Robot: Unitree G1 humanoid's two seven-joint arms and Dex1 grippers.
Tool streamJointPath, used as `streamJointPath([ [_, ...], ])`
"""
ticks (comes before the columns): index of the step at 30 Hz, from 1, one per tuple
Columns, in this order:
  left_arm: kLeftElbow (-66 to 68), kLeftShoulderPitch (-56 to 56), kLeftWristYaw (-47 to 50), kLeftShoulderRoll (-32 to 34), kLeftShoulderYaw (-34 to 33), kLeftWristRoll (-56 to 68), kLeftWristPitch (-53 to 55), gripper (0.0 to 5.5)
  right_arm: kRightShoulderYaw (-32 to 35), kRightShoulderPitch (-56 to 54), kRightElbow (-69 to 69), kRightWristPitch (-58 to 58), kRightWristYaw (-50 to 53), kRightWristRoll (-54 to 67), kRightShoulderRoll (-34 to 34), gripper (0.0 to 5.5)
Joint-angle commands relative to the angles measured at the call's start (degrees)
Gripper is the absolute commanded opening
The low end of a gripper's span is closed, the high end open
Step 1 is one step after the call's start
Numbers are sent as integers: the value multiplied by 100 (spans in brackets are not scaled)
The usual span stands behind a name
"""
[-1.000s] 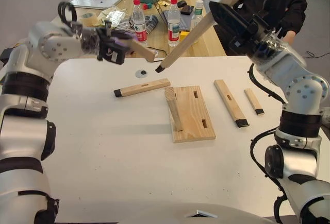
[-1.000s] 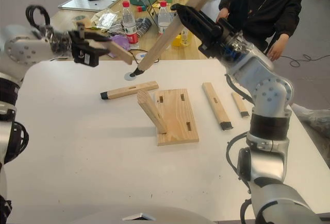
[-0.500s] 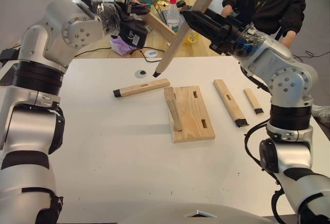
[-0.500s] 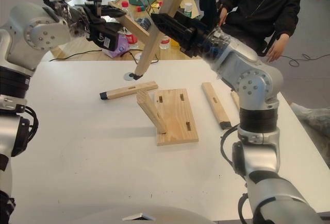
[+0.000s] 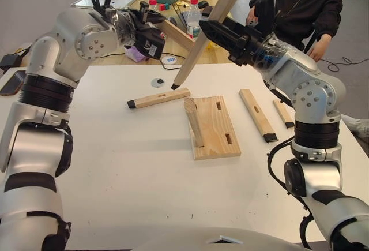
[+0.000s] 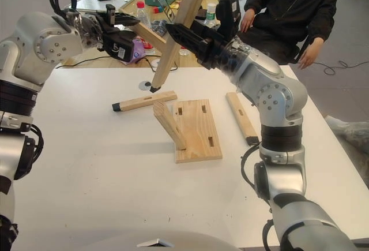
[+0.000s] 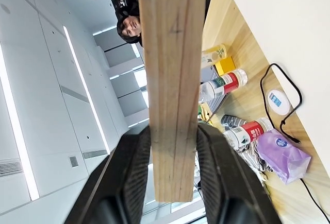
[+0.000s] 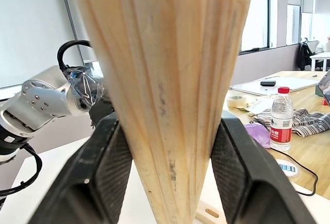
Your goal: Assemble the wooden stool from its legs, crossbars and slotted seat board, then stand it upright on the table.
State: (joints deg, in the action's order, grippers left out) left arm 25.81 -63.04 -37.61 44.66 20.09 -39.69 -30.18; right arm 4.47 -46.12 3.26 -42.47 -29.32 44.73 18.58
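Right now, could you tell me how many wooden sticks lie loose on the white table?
3: a black-tipped wooden leg left of the slotted seat board, a second leg and a short crossbar right of it.

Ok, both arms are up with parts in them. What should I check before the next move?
1. Left jaws shut on the crossbar: ok.
2. Right jaws shut on the leg: ok.
3. Crossbar end seated in that leg's slot: cannot tell.
4. The seat board lies flat on the table: ok.
5. The second leg, on the board, fully seated: cannot tell.
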Motion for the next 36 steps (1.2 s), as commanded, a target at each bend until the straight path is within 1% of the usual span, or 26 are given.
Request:
streamJointPath([
  [1, -75, -75, -40, 15, -31, 54, 53, 126, 66, -33, -53, 126, -23, -121, -64, 206],
  [14, -727, 153, -354, -212, -37, 477, 479, 126, 68, -32, -188, 237, -59, -277, -120, 206],
  [19, -938, 322, -415, -349, 35, 569, 600, 126, 188, -77, -247, 200, 14, -219, -164, 206],
  [27, -890, 482, -349, -191, 28, 521, 549, 126, 347, -141, -377, 133, 92, -136, -230, 206],
  [32, -895, 518, -416, -203, 54, 626, 450, 126, 339, -86, -237, 84, 9, -130, -298, 206],
  [36, -1098, 626, -717, -396, 40, 1112, 553, 126, 335, 17, 70, 209, -308, 46, -378, 206],
])
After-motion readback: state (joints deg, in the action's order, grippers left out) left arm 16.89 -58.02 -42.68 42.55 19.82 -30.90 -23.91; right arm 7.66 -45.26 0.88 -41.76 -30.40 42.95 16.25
